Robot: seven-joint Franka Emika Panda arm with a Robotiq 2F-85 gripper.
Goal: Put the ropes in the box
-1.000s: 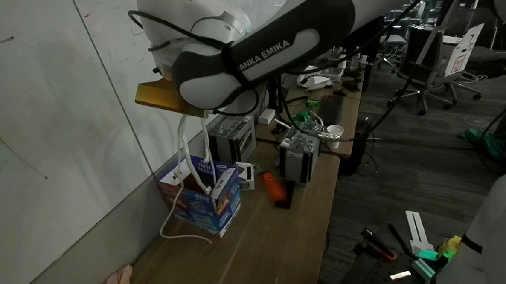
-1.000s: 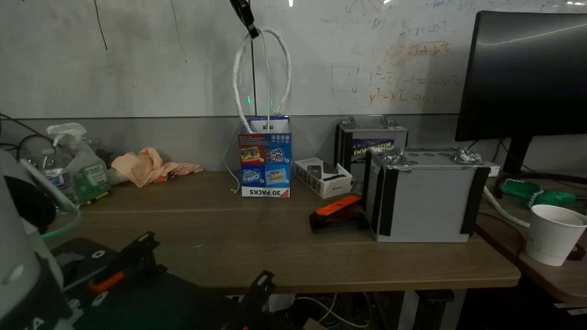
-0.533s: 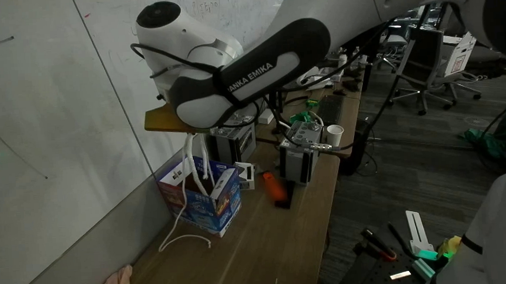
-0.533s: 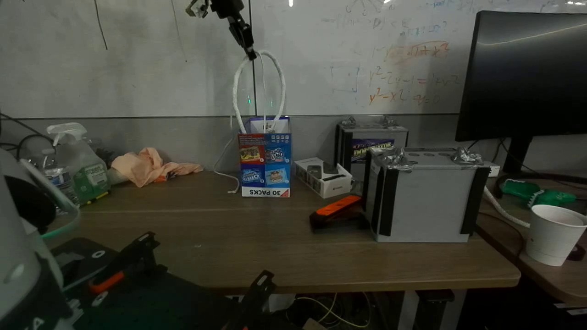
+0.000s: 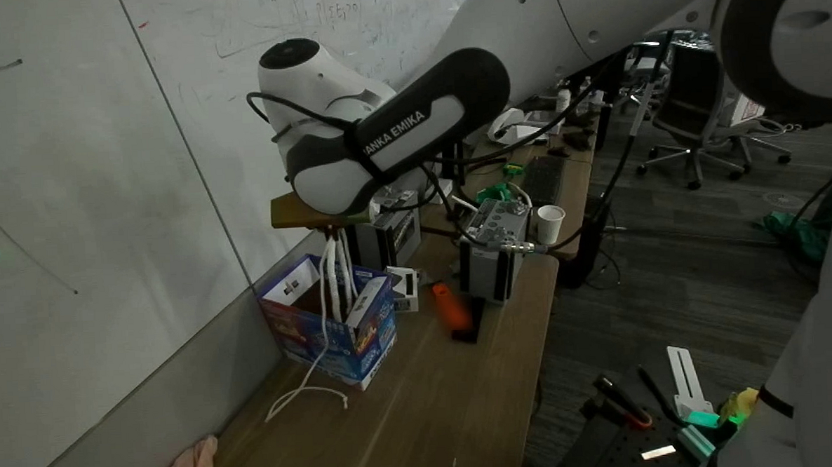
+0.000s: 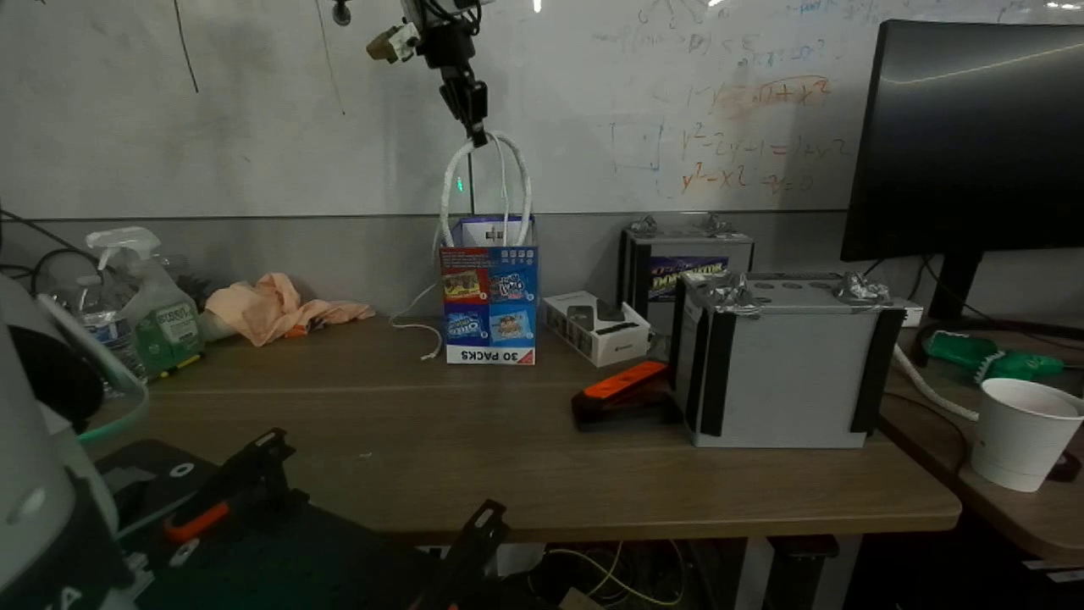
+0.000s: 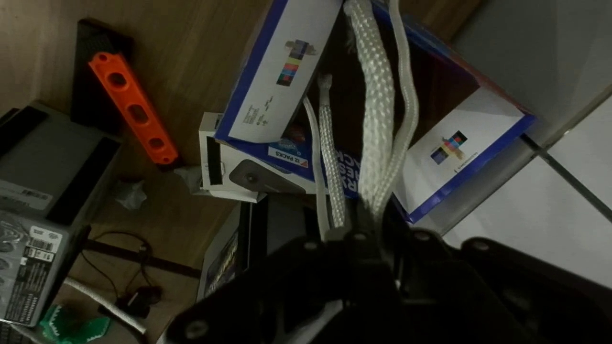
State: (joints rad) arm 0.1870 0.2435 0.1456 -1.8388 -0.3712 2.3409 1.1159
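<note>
My jaws are pinching the ropes (image 7: 379, 100) at the top of their loops; gripper (image 6: 479, 140) hangs above the box (image 6: 489, 305), clear of its rim. Box stands upright by the back edge of the table (image 6: 364, 432), below the whiteboard (image 6: 254, 152), top open. In both exterior views I see strands hanging from the jaws into the opening. Wrist view shows one frayed end over the opening; how deep the rest goes, I can't tell. A thin tail (image 5: 305, 388) runs down outside the box, its end lying on the table just beside it. Also along the back edge: small white carton (image 6: 597, 329) beside the box, peach cloth (image 6: 269, 307), one grey-black case (image 6: 688, 254). Second grey-black case (image 6: 788, 373) stands near the corner closest to the paper cup (image 6: 1020, 440), orange tool (image 6: 625, 381) lying between it and the box.
</note>
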